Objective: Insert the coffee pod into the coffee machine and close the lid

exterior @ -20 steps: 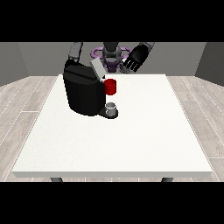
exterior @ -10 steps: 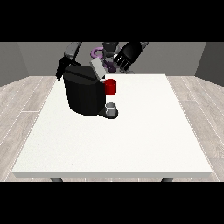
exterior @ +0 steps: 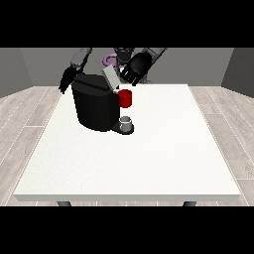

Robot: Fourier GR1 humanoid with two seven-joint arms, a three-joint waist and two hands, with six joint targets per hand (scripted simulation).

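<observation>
Lid (exterior: 110, 78) just beside hand (exterior: 134, 68)

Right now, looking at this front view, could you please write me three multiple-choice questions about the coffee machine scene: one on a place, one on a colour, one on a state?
1. Where on the table does the coffee machine stand?
A. far part, towards the view's left
B. near edge, at the centre
C. near right corner

2. What colour is the round part on the machine's front?
A. blue
B. red
C. yellow

3. How does the machine's lid stand?
A. shut flat
C. lying on the table
B. raised and tilted

Answers:
1 A: the machine sits close to the robot, left of the middle.
2 B: it shows red against the black body.
3 B: the grey lid slants upward, beside the hand at the view's right.
</observation>
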